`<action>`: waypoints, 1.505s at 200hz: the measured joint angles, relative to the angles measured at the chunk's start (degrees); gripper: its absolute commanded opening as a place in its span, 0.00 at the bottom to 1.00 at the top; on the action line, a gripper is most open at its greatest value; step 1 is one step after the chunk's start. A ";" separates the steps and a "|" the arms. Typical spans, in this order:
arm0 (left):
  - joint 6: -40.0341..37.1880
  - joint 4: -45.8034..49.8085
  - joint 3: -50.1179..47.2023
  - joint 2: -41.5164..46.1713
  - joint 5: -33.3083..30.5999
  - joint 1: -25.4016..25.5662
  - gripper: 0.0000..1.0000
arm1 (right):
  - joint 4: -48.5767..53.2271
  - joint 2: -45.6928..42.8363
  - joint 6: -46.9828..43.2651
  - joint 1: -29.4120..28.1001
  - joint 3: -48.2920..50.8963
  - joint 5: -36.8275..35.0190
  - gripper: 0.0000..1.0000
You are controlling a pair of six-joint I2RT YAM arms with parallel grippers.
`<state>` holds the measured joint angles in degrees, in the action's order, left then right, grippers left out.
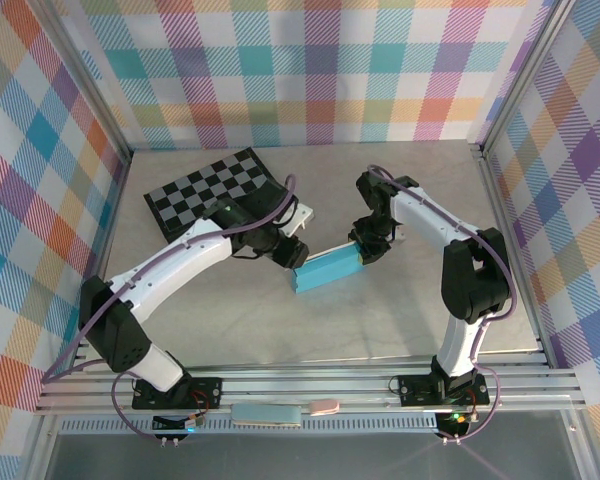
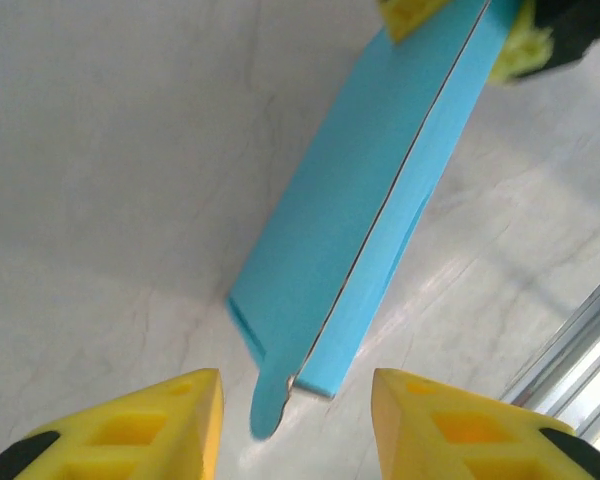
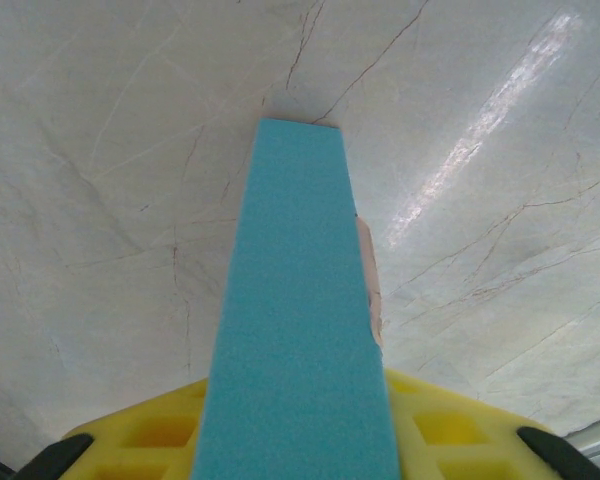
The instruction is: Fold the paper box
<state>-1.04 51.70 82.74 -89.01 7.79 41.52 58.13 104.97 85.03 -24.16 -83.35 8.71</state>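
The turquoise paper box (image 1: 325, 270) is a flat rectangular box lying aslant mid-table. My right gripper (image 1: 363, 250) is part open around its right end; in the right wrist view the box (image 3: 295, 250) runs away from the yellow fingers (image 3: 430, 420) at both its sides. A pale inner edge (image 3: 368, 280) shows along its right side. My left gripper (image 1: 290, 258) is at the box's left end. In the left wrist view this gripper (image 2: 295, 378) is open, with the box (image 2: 350, 200) just ahead of its tips and untouched. A rounded tab (image 2: 265, 405) sticks out of that end.
A black-and-grey checkerboard (image 1: 212, 190) lies at the back left, behind the left arm. An aluminium frame rail (image 2: 580, 350) runs along the table's near edge. Plaid walls (image 1: 40, 150) close in the table on three sides.
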 measured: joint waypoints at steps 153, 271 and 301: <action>5.14 7.28 3.85 -8.11 -4.37 3.41 0.11 | -0.02 0.00 0.02 -0.24 0.00 -0.17 0.32; 12.61 10.34 7.34 -8.44 -6.23 4.59 0.20 | -0.20 -0.02 0.04 -0.24 0.11 -0.17 0.31; 13.05 11.23 7.34 -8.44 -6.43 4.59 0.11 | -0.22 -0.02 0.07 -0.24 0.15 -0.17 0.31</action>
<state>12.01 62.94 90.08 -97.45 1.37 46.11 57.91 104.95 85.10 -24.40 -83.20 8.54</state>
